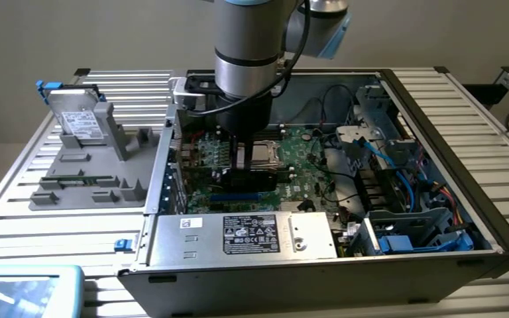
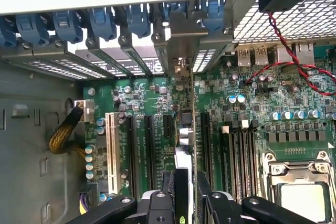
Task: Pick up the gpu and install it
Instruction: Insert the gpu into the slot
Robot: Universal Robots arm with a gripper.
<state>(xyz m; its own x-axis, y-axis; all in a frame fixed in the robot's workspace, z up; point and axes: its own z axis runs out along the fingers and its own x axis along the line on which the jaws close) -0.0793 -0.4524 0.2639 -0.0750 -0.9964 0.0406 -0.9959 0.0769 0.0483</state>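
Black-fingered gripper (image 2: 185,195) is clenching the gpu (image 2: 187,129), a thin green-and-black expansion card with a silvery metal end bracket, holding it upright and edge-on so its lower edge is lining up with a black slot on the green motherboard (image 2: 252,108). The card is sitting down inside the open black computer case (image 1: 307,291), bracket facing the rear openings under the blue plastic clips (image 2: 100,22), likely so it can seat there. I cannot tell if it is fully seated.
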